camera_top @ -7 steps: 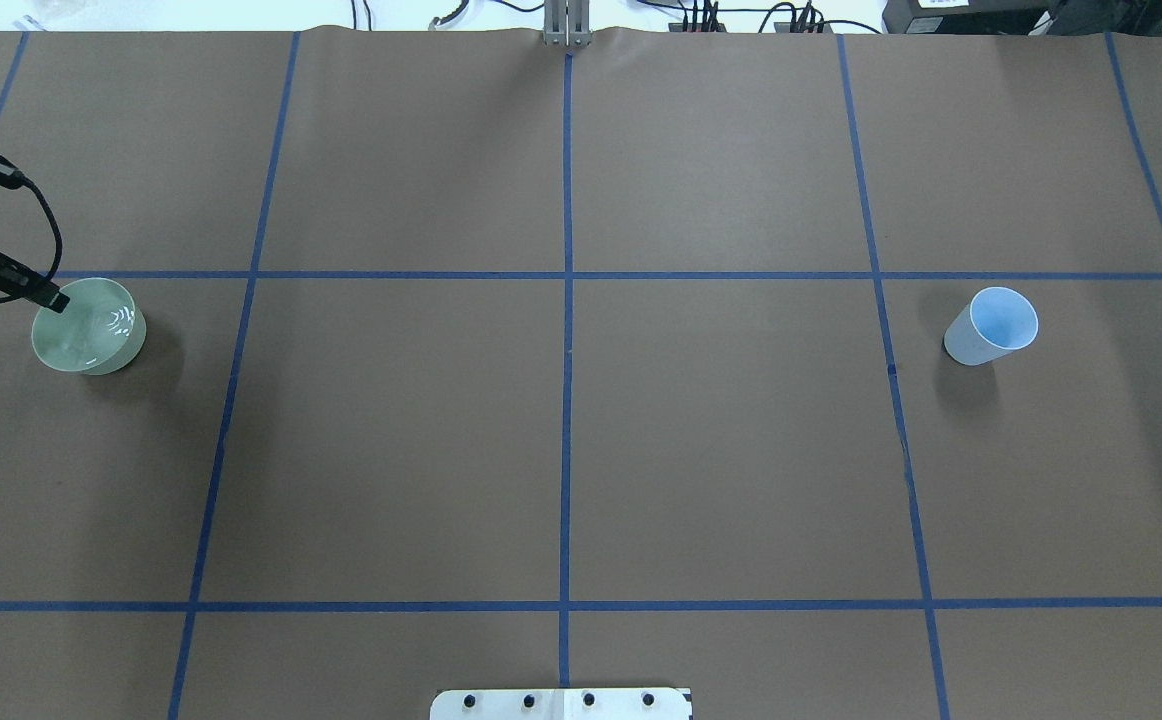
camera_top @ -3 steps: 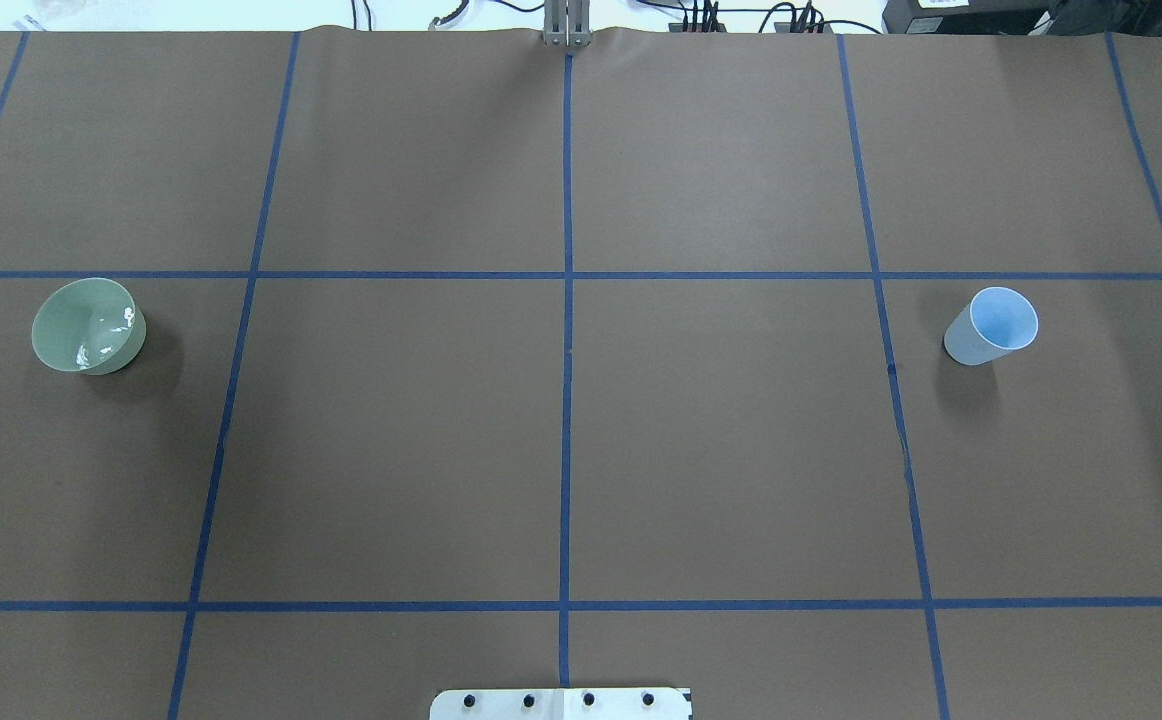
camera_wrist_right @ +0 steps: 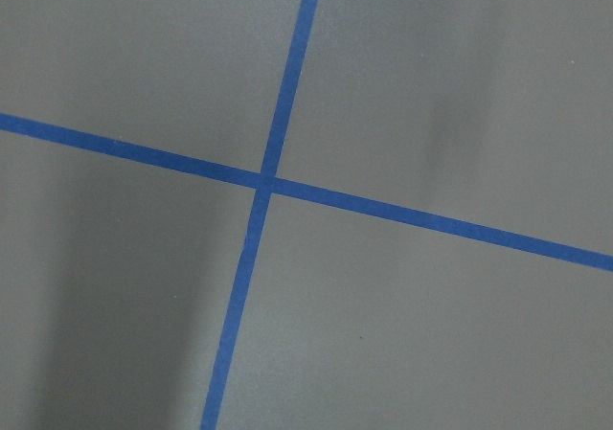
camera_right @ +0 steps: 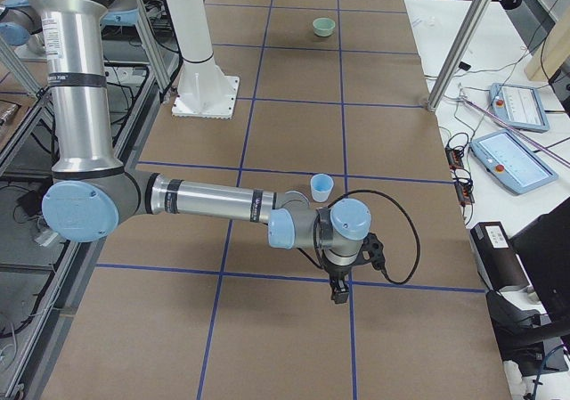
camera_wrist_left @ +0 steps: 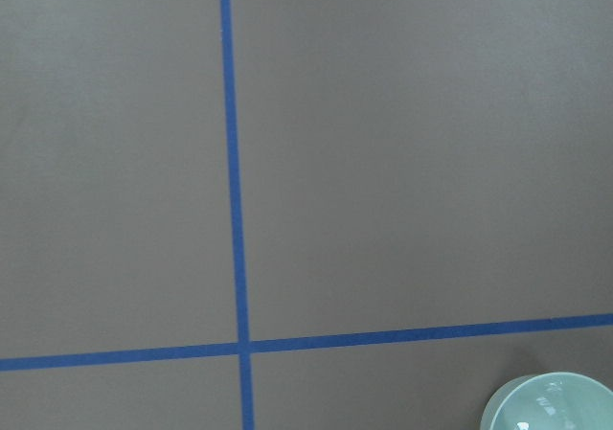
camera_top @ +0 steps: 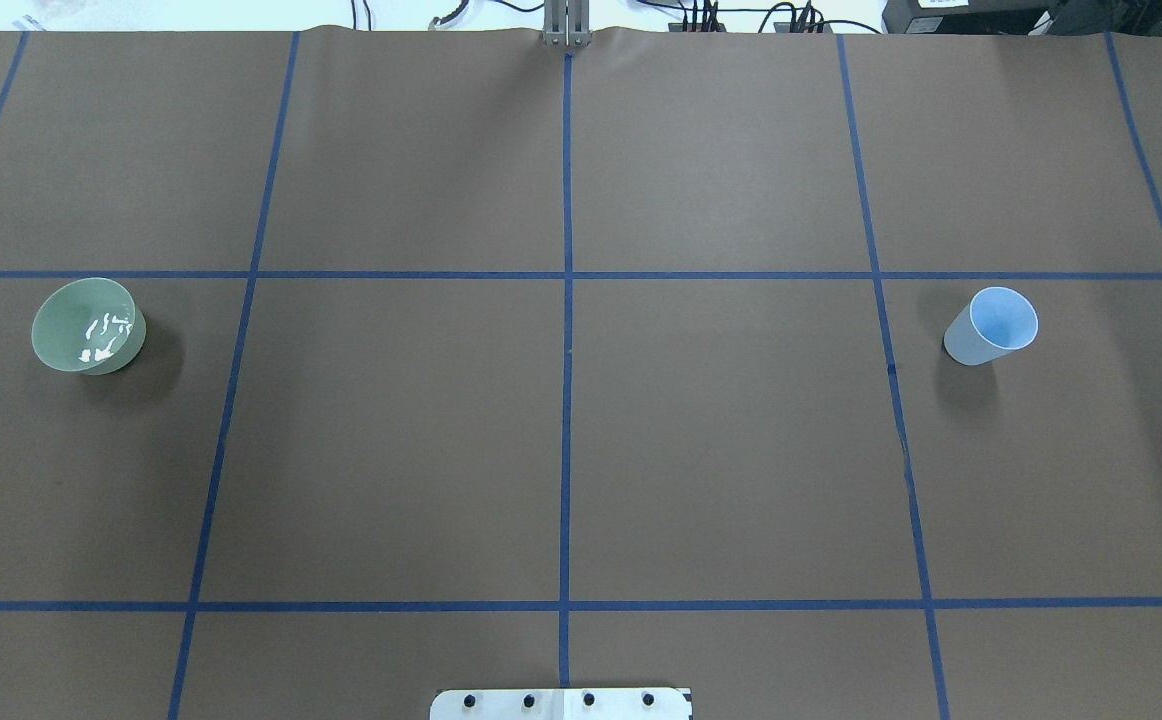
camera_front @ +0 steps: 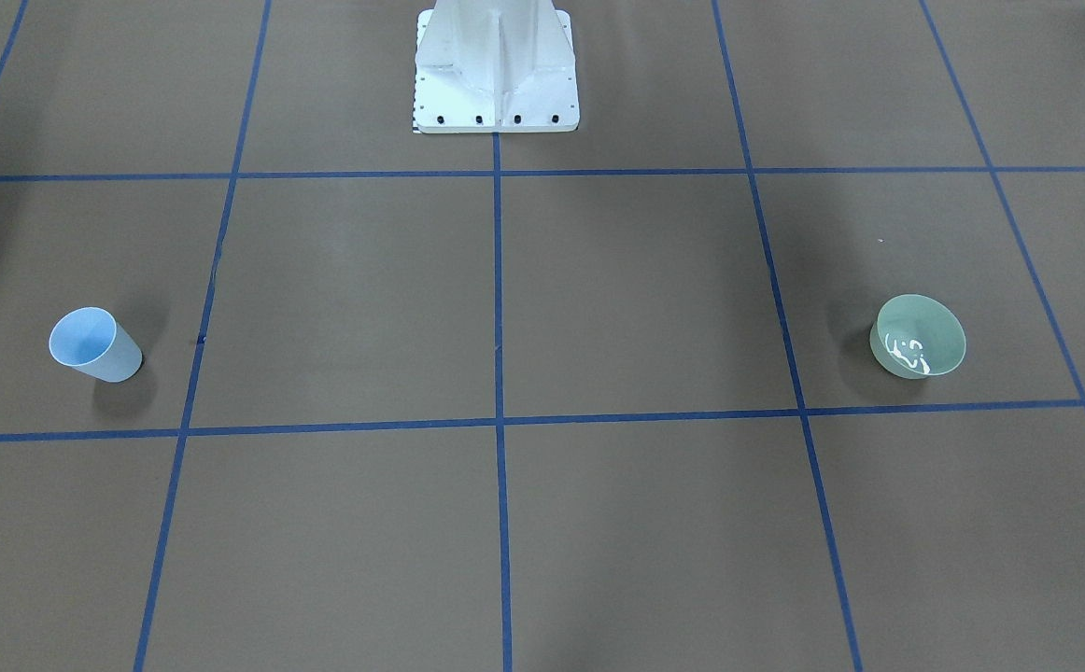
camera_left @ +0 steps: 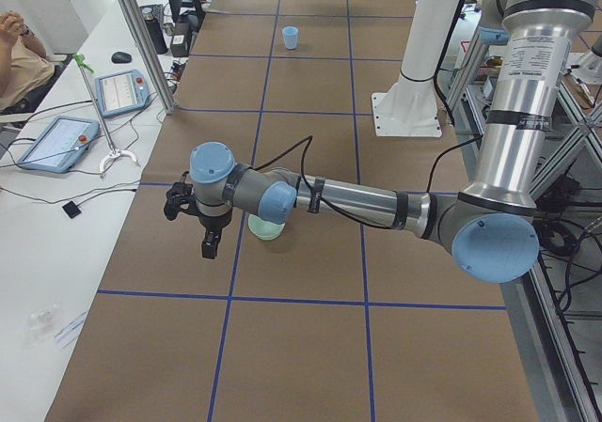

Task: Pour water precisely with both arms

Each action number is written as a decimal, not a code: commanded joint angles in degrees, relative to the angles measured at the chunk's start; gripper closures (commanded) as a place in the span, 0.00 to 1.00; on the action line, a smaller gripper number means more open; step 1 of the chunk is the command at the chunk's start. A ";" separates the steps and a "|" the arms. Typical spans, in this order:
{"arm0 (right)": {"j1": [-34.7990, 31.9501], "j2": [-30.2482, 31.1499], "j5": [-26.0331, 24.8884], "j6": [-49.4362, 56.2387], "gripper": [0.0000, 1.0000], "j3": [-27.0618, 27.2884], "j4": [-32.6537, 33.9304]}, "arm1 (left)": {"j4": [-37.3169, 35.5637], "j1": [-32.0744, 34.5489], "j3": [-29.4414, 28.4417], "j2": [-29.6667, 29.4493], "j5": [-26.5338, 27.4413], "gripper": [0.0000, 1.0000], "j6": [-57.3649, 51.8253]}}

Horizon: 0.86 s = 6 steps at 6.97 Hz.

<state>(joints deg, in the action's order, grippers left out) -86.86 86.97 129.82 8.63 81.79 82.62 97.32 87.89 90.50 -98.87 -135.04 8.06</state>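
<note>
**A:** Where is the water (camera_top: 101,335)?

**B:** In the green bowl (camera_top: 88,325); it shows as white glints. The bowl stands upright near the left end of the tabletop (camera_top: 561,450), just beside a blue tape line (camera_top: 566,275).

**A:** How much room is there to move?

**B:** The blue cup (camera_top: 991,325) stands near the right end, well apart from the bowl. A broad stretch of brown tabletop and tape grid lies between them. The white pedestal (camera_front: 496,75) sits at the robot-side edge, midway along.

**A:** And the arms?

**B:** Only the side cameras show them. From the robot-side edge, the left arm (camera_left: 357,199) reaches high over the tabletop. The left fingers (camera_left: 209,245) point down near the bowl without touching it, and the wrist covers part of the bowl. From the robot-side edge, the right arm (camera_right: 214,201) also reaches over the tabletop, with the right fingers (camera_right: 339,290) pointing down near the cup, on its table-end side.

**A:** Are the fingers released or clenched?

**B:** I cannot tell for either pair from those angles.

**A:** What do the wrist cameras show?

**B:** The left one catches the bowl's rim in its lower corner beside a tape crossing. The right one shows only a tape crossing.
</note>
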 commanded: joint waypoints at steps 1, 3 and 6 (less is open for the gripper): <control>0.03 -0.05 0.00 0.07 0.00 -0.14 0.00 | -7.81 2.89 0.12 0.43 0.47 0.00 -12.48; 0.03 -0.05 0.00 -0.02 0.00 -0.22 0.00 | -7.49 2.90 0.03 4.55 5.30 0.00 -16.14; 0.03 -0.05 0.00 -0.02 0.00 -0.14 0.00 | -7.23 2.99 -0.06 6.06 4.88 0.00 -15.97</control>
<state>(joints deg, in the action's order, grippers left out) -86.84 86.93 129.81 8.64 81.64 82.62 90.12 90.82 90.61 -93.43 -129.94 -7.90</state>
